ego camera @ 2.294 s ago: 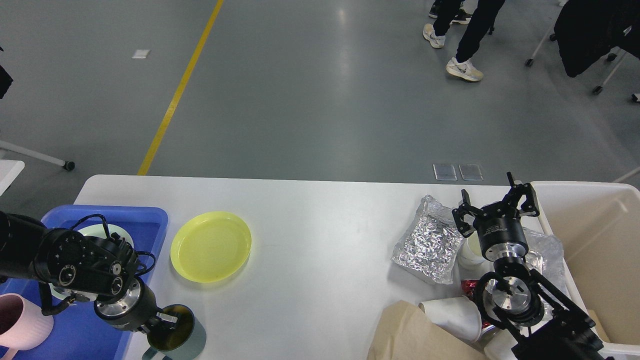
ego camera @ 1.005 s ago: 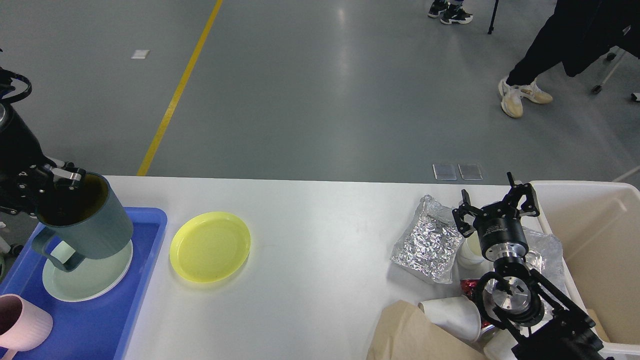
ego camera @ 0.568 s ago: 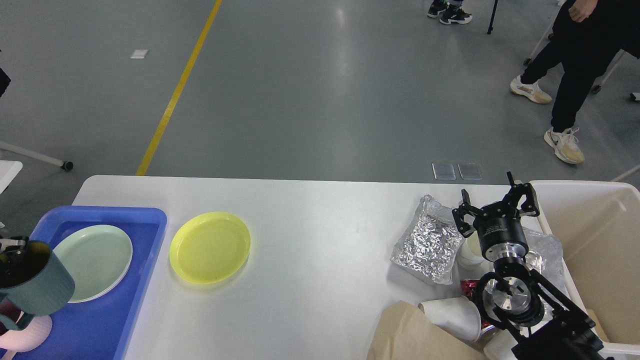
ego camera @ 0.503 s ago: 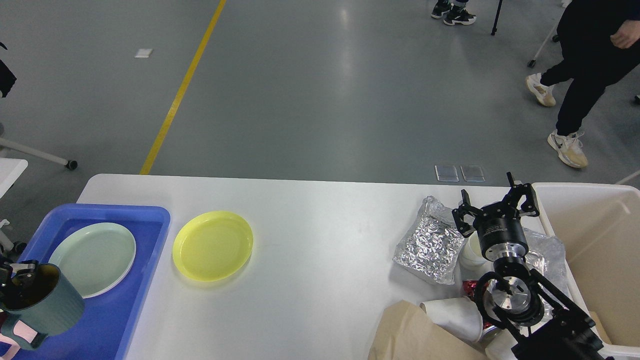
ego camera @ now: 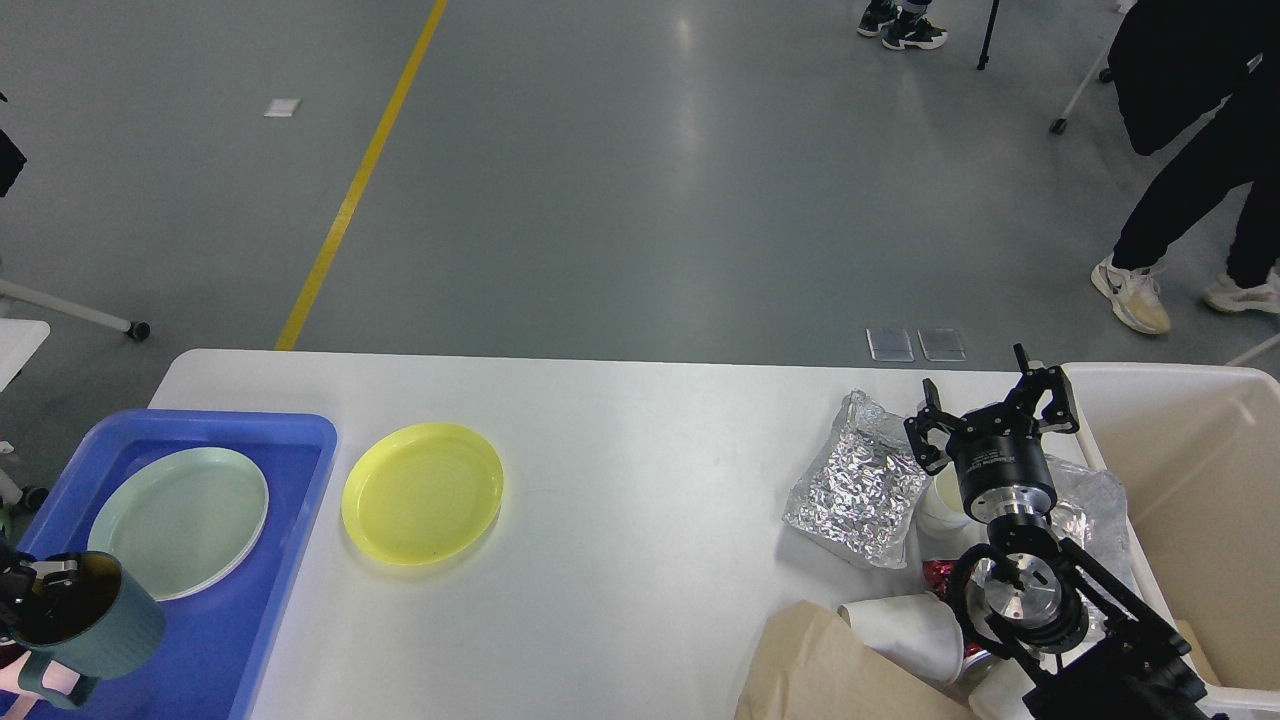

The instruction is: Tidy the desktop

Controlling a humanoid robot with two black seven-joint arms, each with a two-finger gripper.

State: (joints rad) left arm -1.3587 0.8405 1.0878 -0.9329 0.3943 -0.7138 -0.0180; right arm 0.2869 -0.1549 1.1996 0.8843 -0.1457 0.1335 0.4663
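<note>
The white desktop (ego camera: 650,470) carries a blue tray (ego camera: 290,480) at the left. My left gripper (ego camera: 35,585) shows only at the left edge, shut on the rim of a dark teal mug (ego camera: 95,630), which is upright over the tray's near left part. A bit of a pink cup (ego camera: 12,682) shows under the mug. A pale green plate (ego camera: 180,520) lies in the tray. A yellow plate (ego camera: 422,492) lies on the desktop beside the tray. My right gripper (ego camera: 990,408) is open and empty, above the rubbish at the right.
A crumpled foil bag (ego camera: 860,485), white paper cups (ego camera: 905,630), a brown paper bag (ego camera: 830,670) and more foil (ego camera: 1095,500) lie at the right. A cream bin (ego camera: 1190,470) stands at the right edge. A person walks on the floor (ego camera: 1190,190) beyond.
My left gripper has carried the teal mug from beside the tray's near right corner to its near left corner and higher. The right arm has not moved.
</note>
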